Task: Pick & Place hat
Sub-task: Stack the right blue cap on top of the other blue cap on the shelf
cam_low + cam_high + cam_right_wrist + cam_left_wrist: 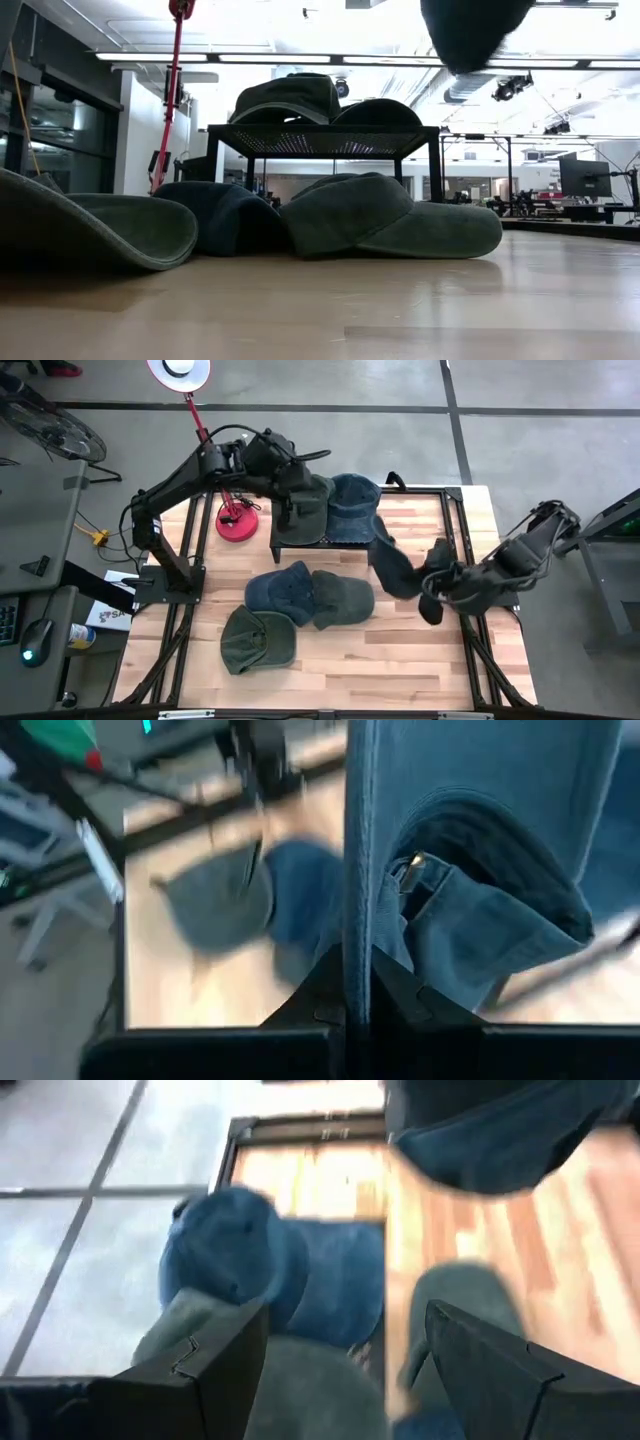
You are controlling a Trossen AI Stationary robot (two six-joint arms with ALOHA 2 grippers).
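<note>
- Right gripper is clamped on a dark navy fabric cap, held clear of the wooden slat desk, just off the right end of the black mesh-top rack. Right wrist view shows the fingers pinched together on the cap's denim-like cloth, with a small brass strap buckle beside the pinch.
- Left gripper hovers over the rack, fingers spread, holding nothing. Left wrist view looks past both fingers at the caps below.
- Done, my read: two caps already sit on the rack, an olive green cotton cap and a faded blue cotton cap, side by side and touching.
- In hand: the navy cap is mid-carry, looks headed for the rack. Not yet set down.
- Left: three caps on the desk in front of the rack: a slate blue cap, an olive cap with curved brim touching it, and a darker green cap nearest the front edge, overlapping the blue one.
- So roughly two of six placed, one in transit.
- Materials: all soft, floppy, washed cloth with stiffer curved brims. The held cap hangs limp and folded, so it will likely land crumpled.
- Rack: thin black frame, perforated top, low legs.
- Red round-base lamp stand sits left of the rack, out of the way.
</note>
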